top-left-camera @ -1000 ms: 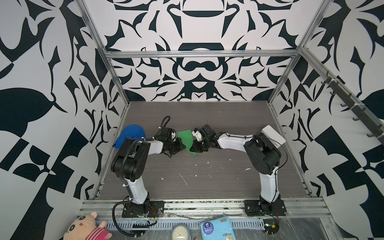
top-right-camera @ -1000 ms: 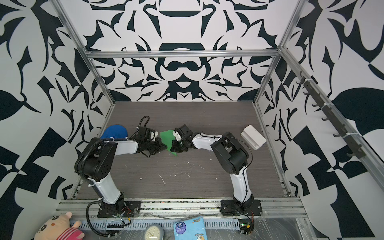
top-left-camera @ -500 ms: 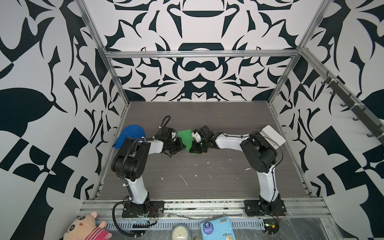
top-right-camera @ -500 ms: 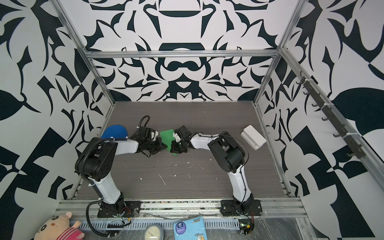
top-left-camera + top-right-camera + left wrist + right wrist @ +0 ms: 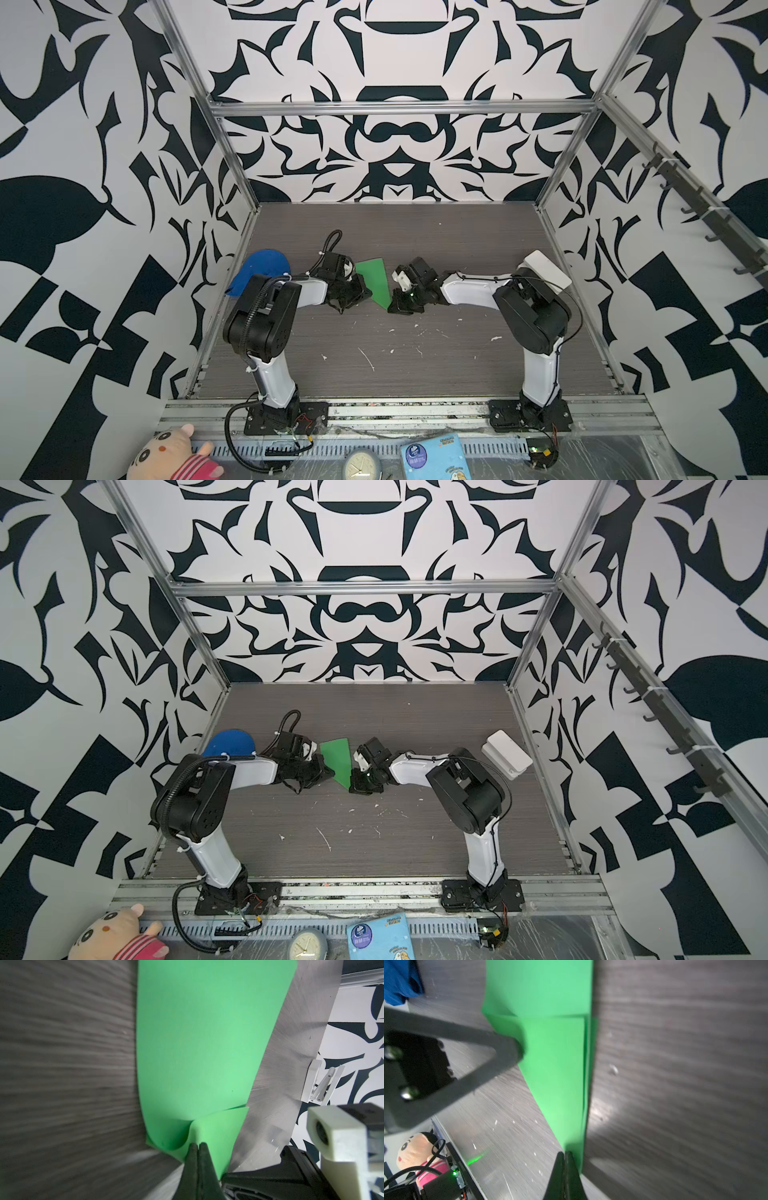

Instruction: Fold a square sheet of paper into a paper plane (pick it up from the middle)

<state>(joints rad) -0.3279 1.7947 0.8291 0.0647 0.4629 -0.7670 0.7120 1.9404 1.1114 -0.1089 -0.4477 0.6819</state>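
The square sheet of paper [image 5: 374,279] [image 5: 338,759] is bright green and partly folded into a tapering shape. It lies on the table between my two grippers. My left gripper [image 5: 366,291] [image 5: 197,1145] is shut at the sheet's left edge. There it pinches a raised ridge beside a curled flap [image 5: 220,1126]. The right gripper [image 5: 391,305] [image 5: 564,1153] is shut, and its tips rest on the sheet's narrow near end [image 5: 572,1142]. In the right wrist view the left gripper's finger [image 5: 508,1051] touches the curled edge.
A blue cloth cap [image 5: 259,270] lies behind the left arm by the left wall. A white box [image 5: 546,270] sits at the right wall. Small white scraps [image 5: 368,359] dot the table's middle. A plush toy [image 5: 170,457], a clock [image 5: 361,467] and a blue packet [image 5: 434,459] lie in front of the rail.
The right arm's elbow shifted a little left and then back. Both grippers stayed shut at the paper, which has hardly moved.
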